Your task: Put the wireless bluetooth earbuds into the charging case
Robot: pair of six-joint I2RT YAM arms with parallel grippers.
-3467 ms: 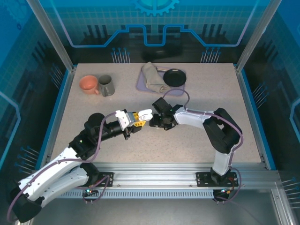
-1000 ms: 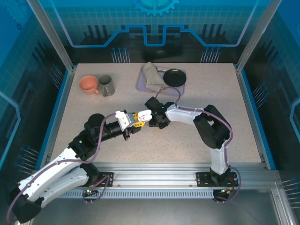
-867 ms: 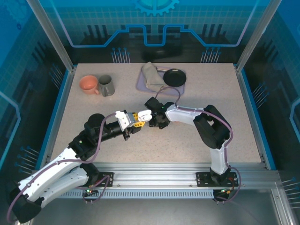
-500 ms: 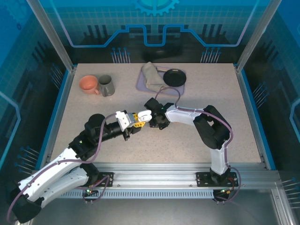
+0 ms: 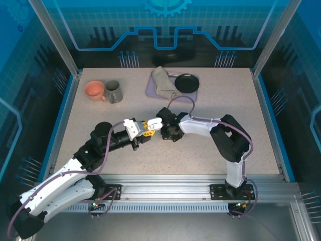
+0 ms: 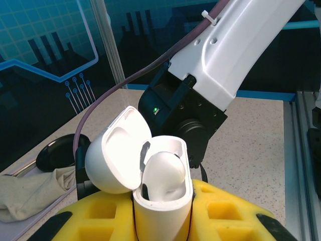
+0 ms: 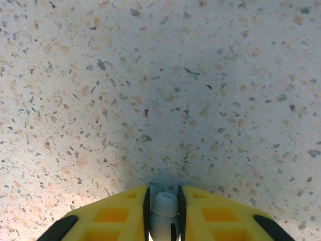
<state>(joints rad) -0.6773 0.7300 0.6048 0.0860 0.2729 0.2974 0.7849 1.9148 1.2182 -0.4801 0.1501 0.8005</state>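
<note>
An open white plastic charging case [image 6: 163, 193] sits in the left tool [image 5: 146, 127]; just right of it, the right tool [image 7: 164, 193] has a small white earbud [image 7: 164, 210] between its fingers. Far left on the worktop [image 5: 225, 115] stand an orange ceramic mug [image 5: 94, 90] and a grey mug [image 5: 114, 92].

Left hand [image 5: 145, 127] grips charging case [image 5: 154, 122] (mid-table); right hand [image 5: 168, 133] just beside; orange mug [image 5: 94, 90] back-left.

This is a robotics lab test cell: a speckled table [image 5: 210, 150] stands fenced by aluminium posts [image 5: 52, 37] and blue panels [image 5: 165, 30] printed with circuit graphics. Beyond the left gripper [image 5: 149, 126] sit staged props, two mugs [image 5: 94, 90] and a tray [image 5: 151, 90]. Nearer than it runs a slotted metal mounting rail [image 5: 165, 186].
</note>
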